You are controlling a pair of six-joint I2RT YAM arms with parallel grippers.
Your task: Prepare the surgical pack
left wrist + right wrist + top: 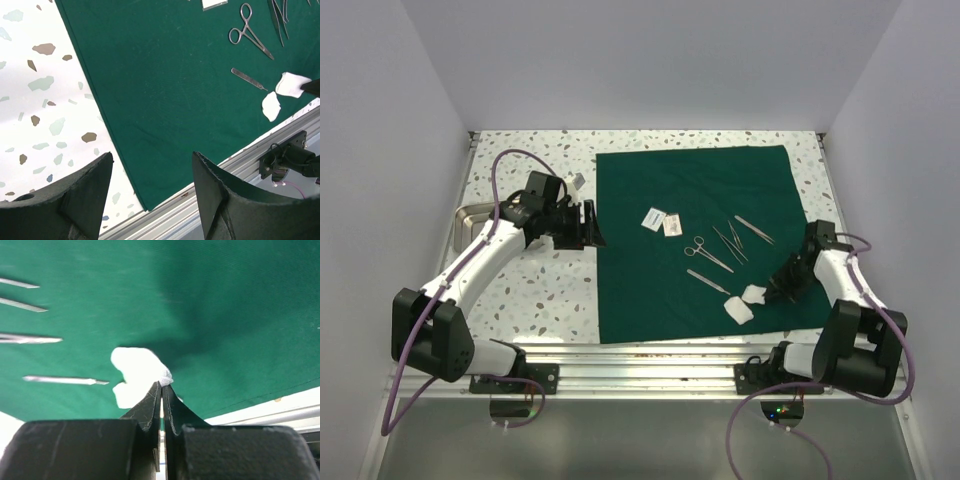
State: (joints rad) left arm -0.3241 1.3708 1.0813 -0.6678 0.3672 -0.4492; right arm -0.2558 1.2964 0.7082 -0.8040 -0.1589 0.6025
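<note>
Right pincer (161, 384) tight on part-hidden gauze (133, 369)

Left arm (480, 262): is reaching forward and inward from its base, elbow bent. Its left gripper (152, 159) is hovering above the surface with both fingers standing well apart and nothing between them. Right arm (848, 280): is bending sharply at the elbow and angling down and inward, its right gripper (161, 386) sitting low, fingertips pressing together on a corner of white gauze (136, 371).
</note>
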